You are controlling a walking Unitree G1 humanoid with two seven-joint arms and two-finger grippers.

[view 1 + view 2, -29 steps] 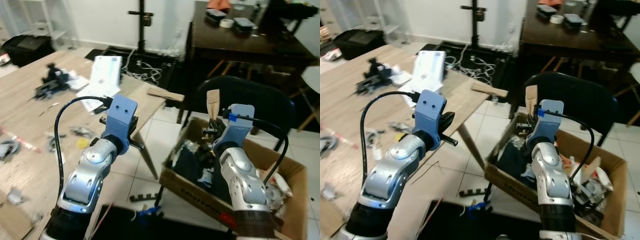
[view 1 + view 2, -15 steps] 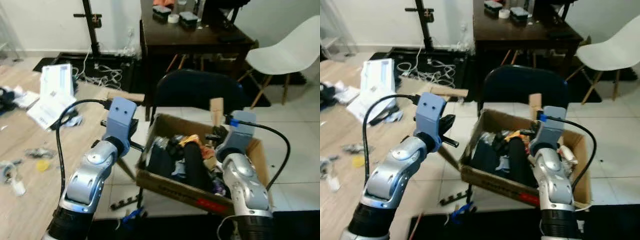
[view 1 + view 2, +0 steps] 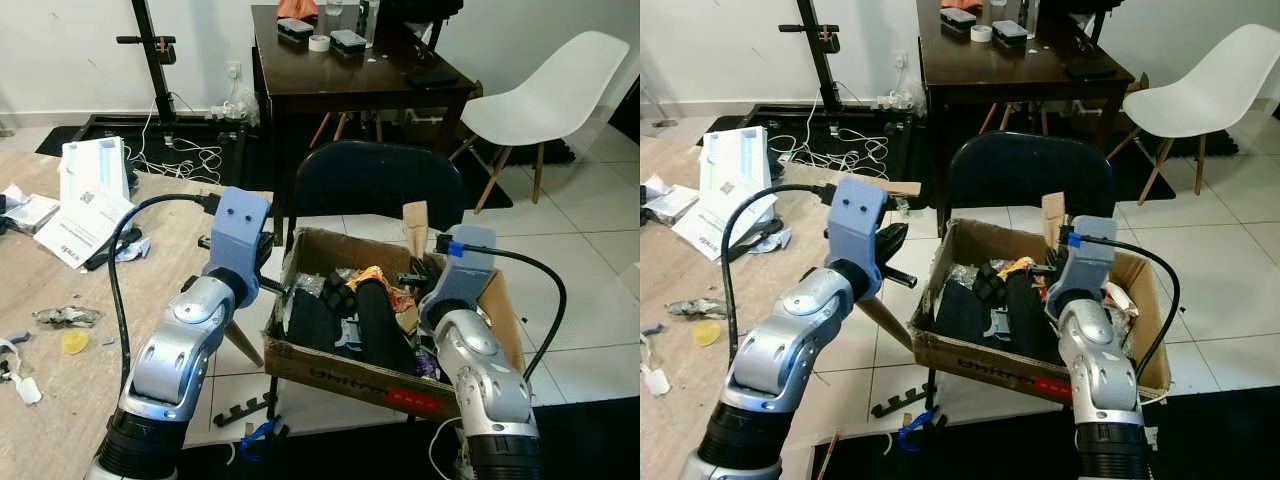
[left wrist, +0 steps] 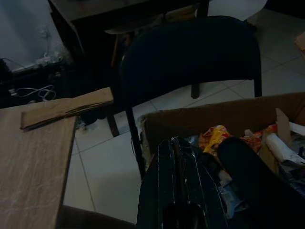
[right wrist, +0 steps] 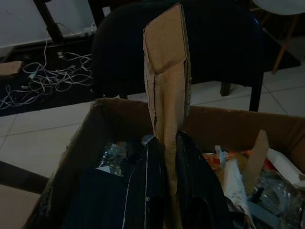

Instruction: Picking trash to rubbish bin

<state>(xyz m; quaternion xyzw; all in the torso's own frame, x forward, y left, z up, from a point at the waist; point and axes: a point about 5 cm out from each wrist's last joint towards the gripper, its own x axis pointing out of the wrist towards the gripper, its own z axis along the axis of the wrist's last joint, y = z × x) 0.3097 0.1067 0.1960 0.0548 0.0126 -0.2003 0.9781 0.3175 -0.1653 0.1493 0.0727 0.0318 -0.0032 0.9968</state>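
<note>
A brown cardboard box (image 3: 340, 366) full of dark rubbish serves as the bin and sits on a dark chair in front of me. My right gripper (image 3: 421, 281) is above its far right part, shut on an upright strip of cardboard (image 3: 414, 226). In the right wrist view the cardboard strip (image 5: 167, 57) rises from between the two fingers (image 5: 151, 157). My left gripper (image 3: 902, 275) is at the box's left rim, shut with nothing in it; in the left wrist view its fingers (image 4: 177, 157) point at the box's far left corner.
A wooden table (image 3: 50, 420) on my left carries papers (image 3: 85, 205), crumpled foil (image 3: 65, 317), a yellow scrap (image 3: 74, 342) and a cardboard piece (image 3: 895, 188). The dark chair's back stands right behind the box. Farther back are a dark table (image 3: 350, 75) and a white chair (image 3: 545, 100).
The camera has swung right, so the table slid left and the box came to the centre. Both arms have swung with the camera; the right gripper still holds the cardboard strip.
</note>
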